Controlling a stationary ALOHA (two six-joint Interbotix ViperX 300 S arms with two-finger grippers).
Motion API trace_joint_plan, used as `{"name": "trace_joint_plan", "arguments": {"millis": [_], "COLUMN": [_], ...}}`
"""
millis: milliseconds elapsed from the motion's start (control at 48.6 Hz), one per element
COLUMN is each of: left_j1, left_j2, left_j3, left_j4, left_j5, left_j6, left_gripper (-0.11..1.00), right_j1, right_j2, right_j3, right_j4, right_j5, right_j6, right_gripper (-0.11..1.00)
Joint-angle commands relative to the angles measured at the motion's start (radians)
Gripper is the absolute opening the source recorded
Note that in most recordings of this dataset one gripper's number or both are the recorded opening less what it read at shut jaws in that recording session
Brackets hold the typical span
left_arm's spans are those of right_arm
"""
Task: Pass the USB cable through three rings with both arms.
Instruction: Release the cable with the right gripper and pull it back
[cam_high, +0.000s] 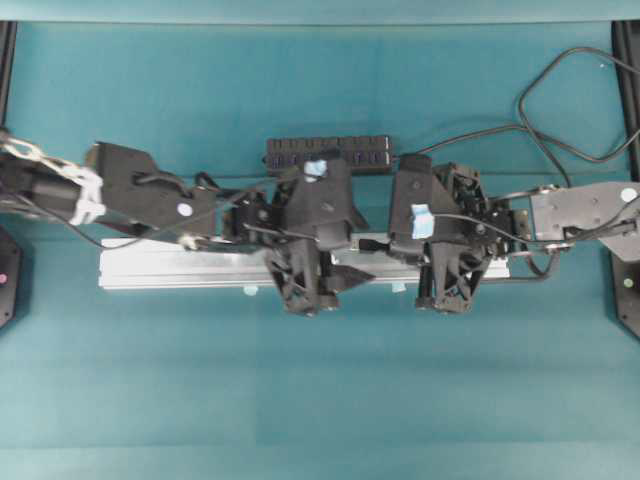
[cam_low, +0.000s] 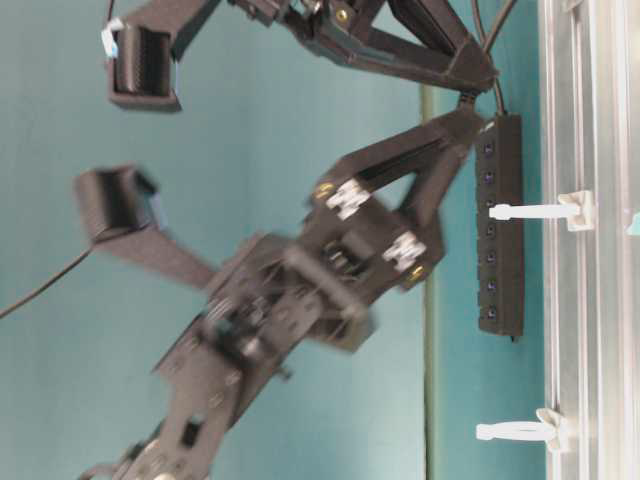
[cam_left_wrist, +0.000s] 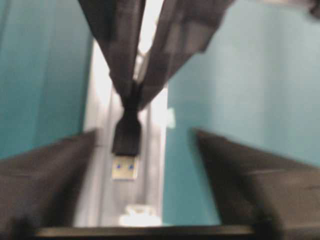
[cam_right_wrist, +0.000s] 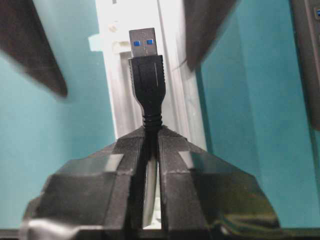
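The right gripper (cam_right_wrist: 151, 145) was clamped on the USB cable (cam_right_wrist: 148, 75) just behind the plug, its two fingers pressed together around the cord's strain relief. In the right wrist view the plug stuck out past the fingertips, silver tip with blue insert pointing away, above the silver rail (cam_right_wrist: 175, 100). The dark, blurred fingers of the left gripper stood on either side of it.

In the left wrist view the left gripper (cam_left_wrist: 145, 165) stood wide, its fingers (cam_left_wrist: 45, 180) far apart at the frame's lower corners and holding nothing. Between them hung the plug (cam_left_wrist: 126, 150), pinched from behind by the right gripper's fingers (cam_left_wrist: 125, 60). A white ring (cam_left_wrist: 137, 215) showed blurred on the rail just below the plug.

Overhead, both arms met above the rail (cam_high: 180, 268), left gripper (cam_high: 312, 290) beside right gripper (cam_high: 450, 285), on the teal table (cam_high: 320, 400). A black multi-port hub (cam_high: 330, 152) lay behind them. The cable could just be picked out there.

The table-level view appeared turned sideways; two white rings (cam_low: 540, 211) (cam_low: 520, 431) stood off the rail (cam_low: 590, 300), well apart, with nothing visibly threaded through them. The hub (cam_low: 500, 230) lay near.
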Motion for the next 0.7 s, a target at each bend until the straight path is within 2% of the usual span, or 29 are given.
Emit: {"name": "trace_joint_plan", "arguments": {"millis": [0,103,370,494,679], "left_j1": [-0.003,-0.003,0.000,0.000,0.000], "left_j2": [-0.074,-0.153,-0.351,-0.400,-0.420], "left_j3": [0.023,0.077,0.238,0.290,0.314], "left_j4": [0.003,0.003,0.003,0.002,0.003], "left_j5": [-0.005,-0.005,-0.005,-0.005,-0.005], "left_j6": [0.000,0.000,-0.003,-0.012,-0.028], "left_gripper": [0.86,0.81,0.80,0.80,0.80], "right_j1": [0.000,0.000,0.015,0.029,0.031], "right_j2": [-0.003,0.002,0.048,0.089,0.129], "right_j3": [-0.021,-0.026,-0.046,-0.066,-0.101], "right_j4": [-0.003,-0.003,-0.003,-0.003,-0.003], "right_j5": [0.011,0.020,0.055,0.067,0.067], "right_j6": [-0.025,-0.040,-0.051,-0.054,-0.054], "right_gripper": [-0.08,-0.08,-0.08,-0.08,-0.08]}}
